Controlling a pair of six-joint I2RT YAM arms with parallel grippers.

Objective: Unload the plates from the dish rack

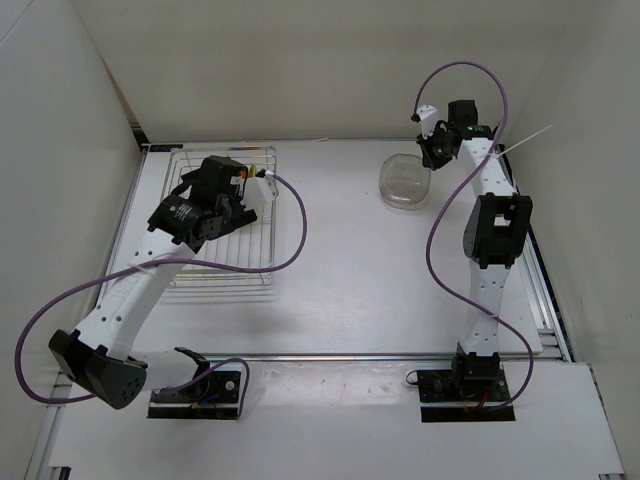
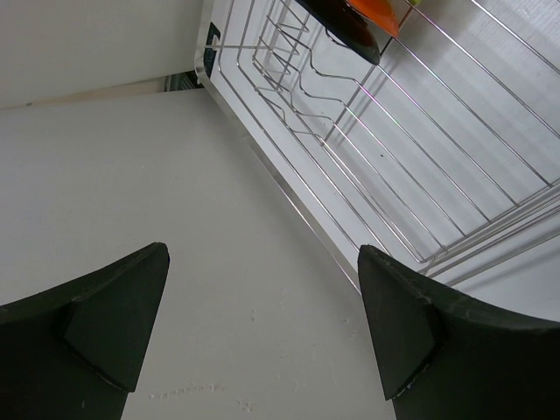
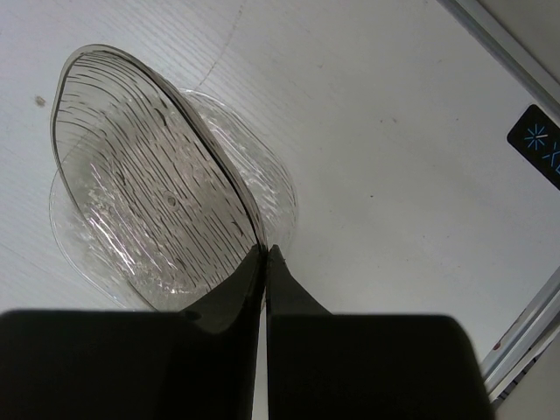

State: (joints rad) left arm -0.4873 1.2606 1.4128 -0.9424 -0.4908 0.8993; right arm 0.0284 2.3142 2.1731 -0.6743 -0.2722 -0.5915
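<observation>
Right gripper (image 3: 264,249) pinches the rim of a tilted clear glassy plate (image 3: 157,192) at the desk's far-right part, over a second clear plate (image 3: 271,188) lying flat. Left gripper (image 2: 262,262) is spread and holds nothing, by the dish rack (image 1: 240,270) near the far-left corner. A black plate (image 2: 350,39) and an orange plate (image 2: 372,10) are inside the rack.

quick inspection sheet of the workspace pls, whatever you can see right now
surface: flat white table, no spills seen
job's things: silver wire dish rack at far left holds a black round plate and an orange round plate; clear ribbed glassy plate tilted above a second clear plate lying on the table
clutter: nothing seen
hands: left hand open beside the rack; right hand shut on the ribbed plate's rim
cables: left purple cable loops beside the rack; right purple cable hangs by its arm
surroundings: white enclosure walls
</observation>
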